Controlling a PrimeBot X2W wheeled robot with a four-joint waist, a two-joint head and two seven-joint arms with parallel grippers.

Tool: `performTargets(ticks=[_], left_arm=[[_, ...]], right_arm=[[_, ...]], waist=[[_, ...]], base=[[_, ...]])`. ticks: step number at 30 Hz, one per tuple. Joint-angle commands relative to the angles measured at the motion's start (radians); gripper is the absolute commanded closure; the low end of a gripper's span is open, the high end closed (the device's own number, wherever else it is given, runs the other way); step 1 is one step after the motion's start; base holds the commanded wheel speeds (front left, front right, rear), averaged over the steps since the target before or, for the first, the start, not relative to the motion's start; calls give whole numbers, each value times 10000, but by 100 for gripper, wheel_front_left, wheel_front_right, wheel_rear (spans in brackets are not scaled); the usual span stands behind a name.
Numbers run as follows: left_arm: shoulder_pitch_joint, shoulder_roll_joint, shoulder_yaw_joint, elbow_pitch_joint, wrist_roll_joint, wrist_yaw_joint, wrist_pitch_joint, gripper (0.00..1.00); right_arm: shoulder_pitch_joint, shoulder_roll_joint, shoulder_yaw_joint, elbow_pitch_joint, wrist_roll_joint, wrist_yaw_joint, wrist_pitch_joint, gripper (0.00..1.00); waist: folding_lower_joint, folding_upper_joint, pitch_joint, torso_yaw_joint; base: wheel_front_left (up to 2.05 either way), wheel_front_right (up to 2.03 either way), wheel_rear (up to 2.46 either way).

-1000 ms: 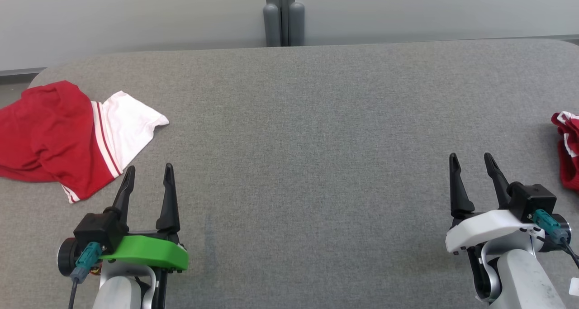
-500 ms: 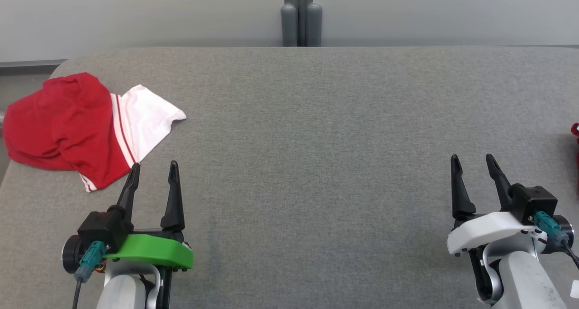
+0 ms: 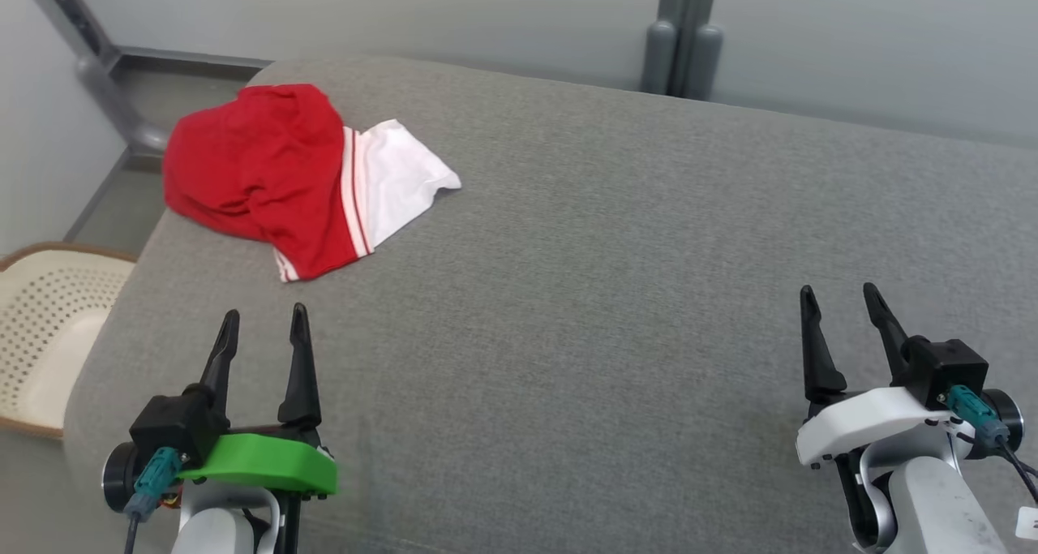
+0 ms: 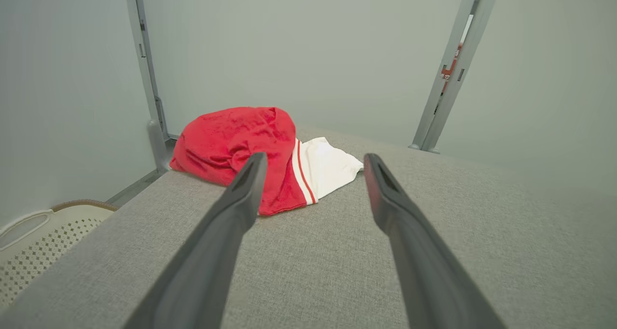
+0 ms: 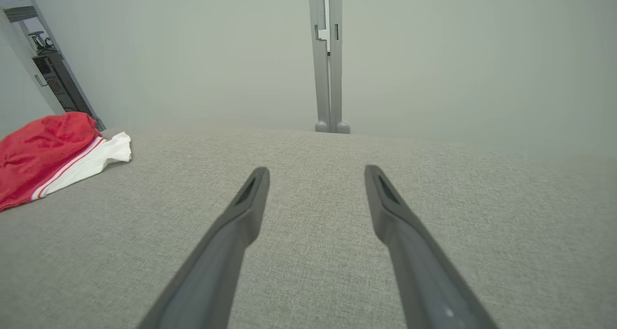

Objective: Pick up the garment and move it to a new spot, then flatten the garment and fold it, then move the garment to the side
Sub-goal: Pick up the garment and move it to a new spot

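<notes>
The desk [image 3: 608, 294] is open across its middle and right. A garment [image 3: 259, 165] heaps its far left corner.

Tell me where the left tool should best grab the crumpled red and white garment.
Probably the near striped corner of the garment, approached by the open left tool from the robot's side. That corner juts toward it and lies thin on the grey table, while the rest is bunched.
</notes>
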Motion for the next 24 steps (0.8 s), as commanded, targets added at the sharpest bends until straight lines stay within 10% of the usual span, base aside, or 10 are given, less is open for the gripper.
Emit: performTargets(ticks=[1, 24], left_arm=[[177, 30, 79, 19, -8, 30, -5, 0], [598, 28, 974, -135, -27, 100, -5, 0]], right_arm=[[60, -27, 26, 11, -29, -19, -26, 0], [338, -30, 50, 13, 84, -19, -26, 0]], waist=[[0, 0, -141, 861], [0, 0, -258, 2018]], base=[[0, 0, 0], [0, 0, 0]])
